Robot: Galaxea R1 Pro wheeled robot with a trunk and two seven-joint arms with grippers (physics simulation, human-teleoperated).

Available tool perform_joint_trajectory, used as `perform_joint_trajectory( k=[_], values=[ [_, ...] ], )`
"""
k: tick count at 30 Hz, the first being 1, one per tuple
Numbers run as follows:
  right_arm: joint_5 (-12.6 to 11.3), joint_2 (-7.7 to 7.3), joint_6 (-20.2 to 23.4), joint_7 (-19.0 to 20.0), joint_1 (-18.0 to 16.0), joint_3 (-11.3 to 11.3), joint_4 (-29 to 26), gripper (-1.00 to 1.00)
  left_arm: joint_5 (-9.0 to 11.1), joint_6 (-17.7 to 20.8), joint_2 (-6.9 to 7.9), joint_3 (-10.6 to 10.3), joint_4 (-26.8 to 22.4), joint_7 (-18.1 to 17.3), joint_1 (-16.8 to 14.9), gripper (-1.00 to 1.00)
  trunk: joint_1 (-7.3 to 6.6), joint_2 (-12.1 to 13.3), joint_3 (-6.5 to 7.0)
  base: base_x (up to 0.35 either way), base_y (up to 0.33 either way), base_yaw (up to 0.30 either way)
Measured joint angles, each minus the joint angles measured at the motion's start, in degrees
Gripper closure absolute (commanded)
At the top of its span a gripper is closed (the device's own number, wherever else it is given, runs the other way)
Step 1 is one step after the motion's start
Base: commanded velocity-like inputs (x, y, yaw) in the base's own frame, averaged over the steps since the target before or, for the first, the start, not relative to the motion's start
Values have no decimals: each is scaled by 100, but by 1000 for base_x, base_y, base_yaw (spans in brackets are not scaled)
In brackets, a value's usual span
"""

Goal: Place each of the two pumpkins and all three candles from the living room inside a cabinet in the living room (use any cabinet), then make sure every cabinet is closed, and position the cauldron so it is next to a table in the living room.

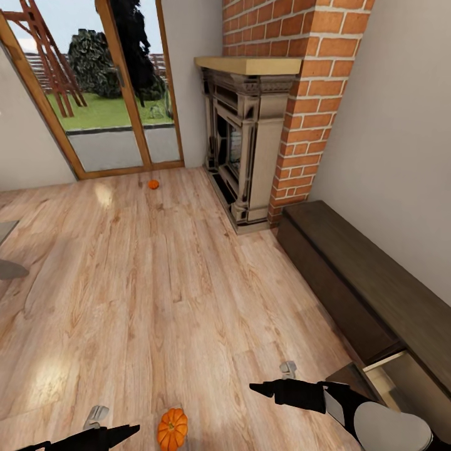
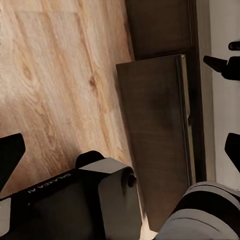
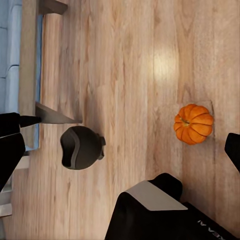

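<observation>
Nearest to me in the head view is a pumpkin (image 1: 172,429) on the wood floor (image 1: 156,294), lying between my two grippers, just beside the left gripper (image 1: 103,432) and a little farther from the right gripper (image 1: 275,387). I judge both arms are held low and forward so either can reach down for it. Neither hand holds anything that I can see; whether each stands open or closed I cannot tell from here. Beyond the right gripper, the cabinet (image 1: 376,275) runs along the wall, and its nearest drawer (image 1: 401,376) is pulled out, showing a pale inside with nothing visible in it; I take it as the waiting spot for the pumpkin. A second pumpkin (image 1: 153,184) sits far ahead of both hands, near the glass door (image 1: 119,94) and the fireplace (image 1: 244,144).

From the left wrist, a pulled-out dark drawer front (image 2: 155,135) of the cabinet lies ahead past my arm links, with floor beside it. The fingertips are at the frame edges and well apart, so this hand looks open.

From the right wrist, the near pumpkin (image 3: 194,123) rests ahead on the floor, and the cauldron (image 3: 81,147) stands well apart from it on the boards; its contents are hidden. These fingertips also sit wide apart, empty.
</observation>
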Motion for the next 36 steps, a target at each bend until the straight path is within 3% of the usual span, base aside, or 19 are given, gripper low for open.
perform_joint_trajectory(
  k=[36],
  values=[
    [8,16,9,-35,0,11,4,-100,0,5,-8,0,0,26,0,-100,791,-1444,-646,0,0,0]
  ],
)
